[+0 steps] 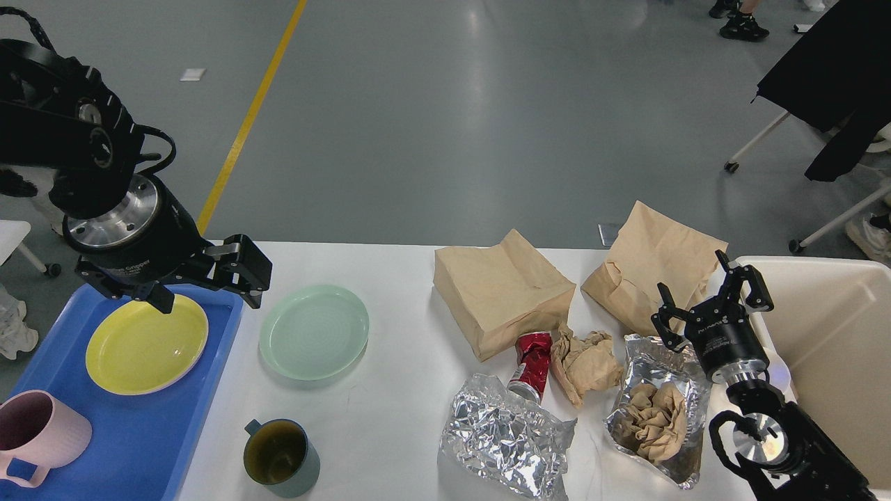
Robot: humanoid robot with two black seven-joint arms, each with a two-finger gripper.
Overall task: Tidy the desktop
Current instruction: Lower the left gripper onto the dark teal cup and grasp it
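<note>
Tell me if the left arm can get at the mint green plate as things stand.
Probably yes: the left gripper hangs open beside the mint green plate, which lies bare on the desktop with nothing between them.
</note>
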